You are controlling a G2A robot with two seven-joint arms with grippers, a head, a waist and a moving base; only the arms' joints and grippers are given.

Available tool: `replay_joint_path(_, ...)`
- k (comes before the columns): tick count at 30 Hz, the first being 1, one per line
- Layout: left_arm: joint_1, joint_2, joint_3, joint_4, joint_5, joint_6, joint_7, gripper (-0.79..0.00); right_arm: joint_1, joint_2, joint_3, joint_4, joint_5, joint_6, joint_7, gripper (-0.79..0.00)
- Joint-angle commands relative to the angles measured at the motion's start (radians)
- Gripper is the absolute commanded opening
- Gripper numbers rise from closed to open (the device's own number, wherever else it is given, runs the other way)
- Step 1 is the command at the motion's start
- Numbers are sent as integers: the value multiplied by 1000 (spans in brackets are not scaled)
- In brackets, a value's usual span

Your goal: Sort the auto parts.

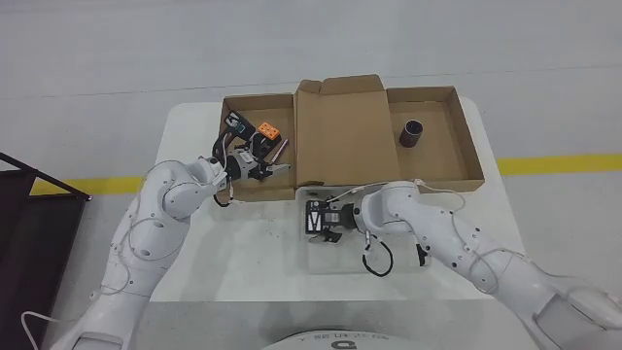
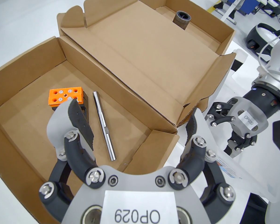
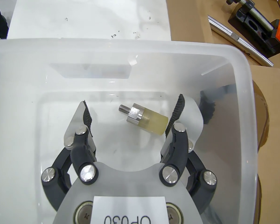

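Observation:
My left gripper [image 2: 133,115] hangs open and holds nothing above the left compartment of the cardboard box [image 1: 345,146]. In that compartment lie an orange and black clamp [image 2: 65,96] and a steel rod [image 2: 103,125]. A dark cylindrical sleeve [image 2: 182,20] stands in the right compartment. My right gripper [image 3: 132,105] is open inside a clear plastic bin [image 3: 242,71]. A yellowish rubber bumper with a threaded stud [image 3: 144,118] lies on the bin floor between its fingers. One finger [image 3: 175,113] looks close to or touching the bumper's end. From above, the right gripper [image 1: 316,219] sits just in front of the box.
The box's open lid lies flat between its two compartments. The clear bin [image 1: 335,258] stands on the white table [image 1: 194,146] in front of the box. Bare tabletop lies left of the box and along the front edge. A black rack stands off the table's left side.

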Motion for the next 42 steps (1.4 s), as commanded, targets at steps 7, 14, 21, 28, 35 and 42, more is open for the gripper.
replay_joint_path(7,0,0,0,0,0,0,0,0,-10,-1,15,-5,2,-15,12,-437)
replay_joint_path(14,0,0,0,0,0,0,0,0,-6,-12,9,6,8,-19,34,-403)
replay_joint_path(21,0,0,0,0,0,0,0,0,-7,-19,11,14,13,-26,45,-397)
replay_joint_path(28,0,0,0,0,0,0,0,0,-3,-26,12,17,18,-40,57,-594)
replay_joint_path(35,0,0,0,0,0,0,0,0,-27,-13,60,-16,1,-30,4,-785)
replay_joint_path(42,0,0,0,0,0,0,0,0,-106,30,159,-79,-39,-66,-93,-785)
